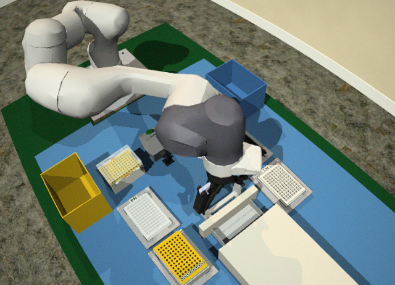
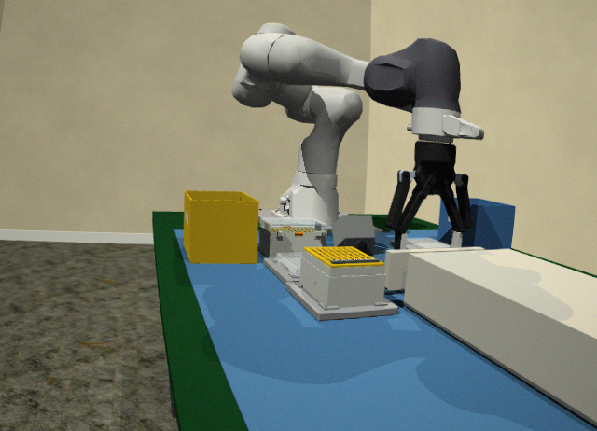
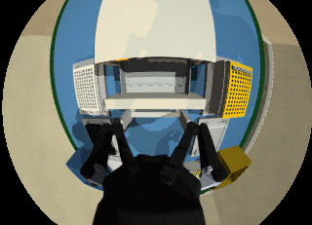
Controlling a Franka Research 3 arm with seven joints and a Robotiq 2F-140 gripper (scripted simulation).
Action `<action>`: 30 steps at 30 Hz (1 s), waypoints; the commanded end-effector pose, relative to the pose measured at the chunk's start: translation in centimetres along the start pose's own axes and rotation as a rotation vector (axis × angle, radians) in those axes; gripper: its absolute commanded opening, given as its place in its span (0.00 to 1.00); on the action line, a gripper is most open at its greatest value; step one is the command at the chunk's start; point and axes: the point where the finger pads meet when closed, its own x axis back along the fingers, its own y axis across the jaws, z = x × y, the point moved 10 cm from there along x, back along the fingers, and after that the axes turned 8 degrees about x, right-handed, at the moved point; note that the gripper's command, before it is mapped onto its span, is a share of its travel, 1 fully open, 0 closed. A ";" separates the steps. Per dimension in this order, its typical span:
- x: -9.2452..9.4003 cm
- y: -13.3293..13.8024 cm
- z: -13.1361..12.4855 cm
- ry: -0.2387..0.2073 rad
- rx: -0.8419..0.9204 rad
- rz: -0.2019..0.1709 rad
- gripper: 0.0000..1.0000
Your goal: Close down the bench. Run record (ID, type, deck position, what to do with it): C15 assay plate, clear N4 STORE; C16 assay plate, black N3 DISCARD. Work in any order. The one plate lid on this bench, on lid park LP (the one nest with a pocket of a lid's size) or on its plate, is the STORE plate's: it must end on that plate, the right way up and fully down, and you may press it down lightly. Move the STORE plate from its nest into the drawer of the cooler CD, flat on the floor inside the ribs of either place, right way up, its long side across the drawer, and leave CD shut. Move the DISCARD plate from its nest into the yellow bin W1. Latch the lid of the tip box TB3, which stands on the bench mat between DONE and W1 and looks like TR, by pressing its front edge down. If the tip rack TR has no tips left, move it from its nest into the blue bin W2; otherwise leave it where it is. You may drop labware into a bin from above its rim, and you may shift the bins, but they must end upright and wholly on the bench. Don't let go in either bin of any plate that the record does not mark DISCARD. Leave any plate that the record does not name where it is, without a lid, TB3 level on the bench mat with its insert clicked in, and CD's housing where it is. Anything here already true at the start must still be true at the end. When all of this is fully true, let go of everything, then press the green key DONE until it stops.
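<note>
My gripper is shut on the handle of the cooler CD drawer, which stands partly pulled out of the cream housing. The drawer floor looks empty. In the wrist view the fingers straddle the drawer's handle. The side view shows the gripper pointing straight down at the drawer front. The clear plate sits on nest N4 without a lid. The black plate's nest is mostly hidden under my arm. The yellow-topped tip rack TR stands on its nest, with tips visible only along its front row.
The yellow bin W1 is at the left and the blue bin W2 at the back. Tip box TB3 stands beside W1. The green DONE key is behind it. A white gridded plate lies on a nest right of the drawer.
</note>
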 end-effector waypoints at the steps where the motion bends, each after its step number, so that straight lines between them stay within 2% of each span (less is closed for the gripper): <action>1: -0.2 -0.1 -0.2 -0.005 -0.001 -0.002 0.00; 22: -0.1 -0.4 -2.6 -0.005 -0.001 -0.002 0.00; 30: -0.1 -0.4 -2.6 -0.005 -0.001 -0.002 0.00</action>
